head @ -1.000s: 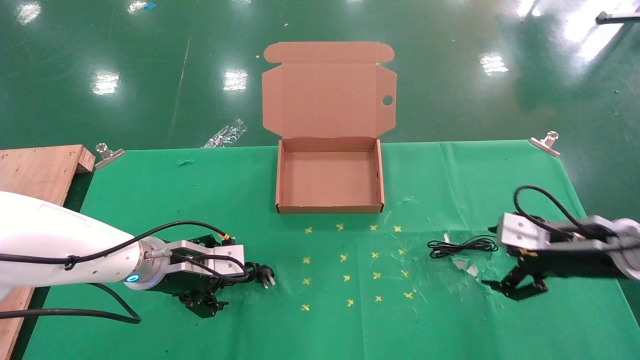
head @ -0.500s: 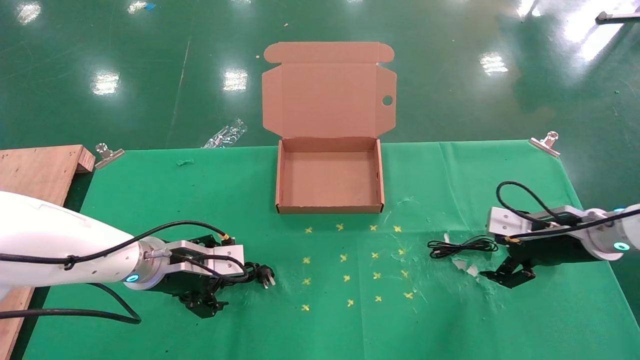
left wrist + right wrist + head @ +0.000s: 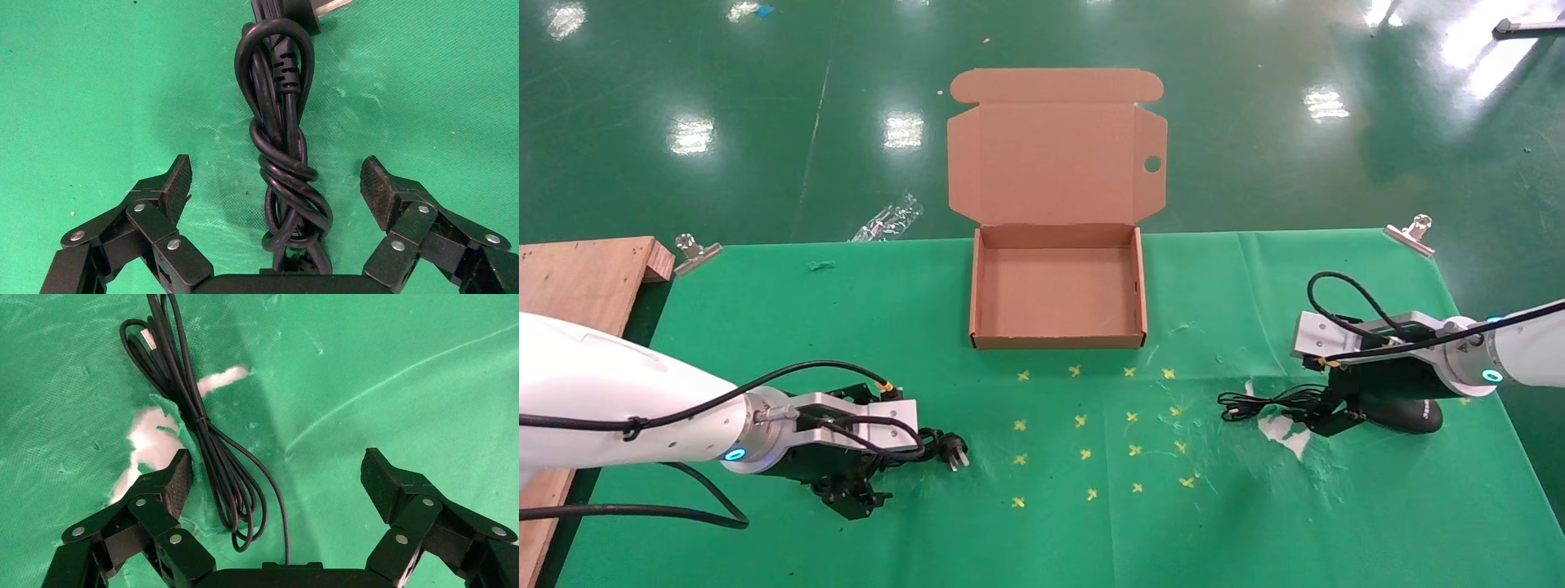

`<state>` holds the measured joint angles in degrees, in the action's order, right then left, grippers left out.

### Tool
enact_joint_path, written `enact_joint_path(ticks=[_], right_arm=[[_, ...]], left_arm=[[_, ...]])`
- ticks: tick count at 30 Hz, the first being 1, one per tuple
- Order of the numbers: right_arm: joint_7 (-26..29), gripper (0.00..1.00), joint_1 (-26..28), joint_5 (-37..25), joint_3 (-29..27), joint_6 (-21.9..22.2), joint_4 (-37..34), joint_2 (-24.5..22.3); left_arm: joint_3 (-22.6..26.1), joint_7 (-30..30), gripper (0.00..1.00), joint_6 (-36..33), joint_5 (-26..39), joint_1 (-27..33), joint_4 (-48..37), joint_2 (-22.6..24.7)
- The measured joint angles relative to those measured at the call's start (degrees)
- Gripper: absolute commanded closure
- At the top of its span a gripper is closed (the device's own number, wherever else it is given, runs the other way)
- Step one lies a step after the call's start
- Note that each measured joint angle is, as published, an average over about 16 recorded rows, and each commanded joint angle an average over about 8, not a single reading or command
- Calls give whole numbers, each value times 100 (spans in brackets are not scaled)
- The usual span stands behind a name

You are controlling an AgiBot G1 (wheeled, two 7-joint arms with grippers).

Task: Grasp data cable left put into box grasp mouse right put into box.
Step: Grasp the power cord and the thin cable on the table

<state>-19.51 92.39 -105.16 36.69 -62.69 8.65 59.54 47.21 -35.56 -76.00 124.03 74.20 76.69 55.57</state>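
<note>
2 grippers are held spread wide over the green cloth (image 3: 764, 327): the left gripper (image 3: 275, 190) straddles the coiled data cable (image 3: 281, 153), while the mouse (image 3: 1410, 414) lies beside the right gripper (image 3: 275, 481), its thin cord (image 3: 202, 429) between the fingers.

Both arms wear smooth white shells ending in silver wrist blocks, each with a small glowing cyan ring and black cables looping over the top. The left gripper (image 3: 275, 184) and right gripper (image 3: 276, 476) are black linkages with silver rivets and ridged, textured jaws.
</note>
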Motion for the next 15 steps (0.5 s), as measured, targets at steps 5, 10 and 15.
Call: enact_joint_path(ticks=[5,10,15], right_arm=[[-206,0,132,117,-78,-87,-253,2],[-366,0,229,236,-156,-238,-423,-45],[-480,0,285,314,-207,-316,-540,-79]], left_arm=[[0,0,0,0,0,0,0,0],[0,0,0,0,0,0,0,0],[0,0,0,0,0,0,0,0]])
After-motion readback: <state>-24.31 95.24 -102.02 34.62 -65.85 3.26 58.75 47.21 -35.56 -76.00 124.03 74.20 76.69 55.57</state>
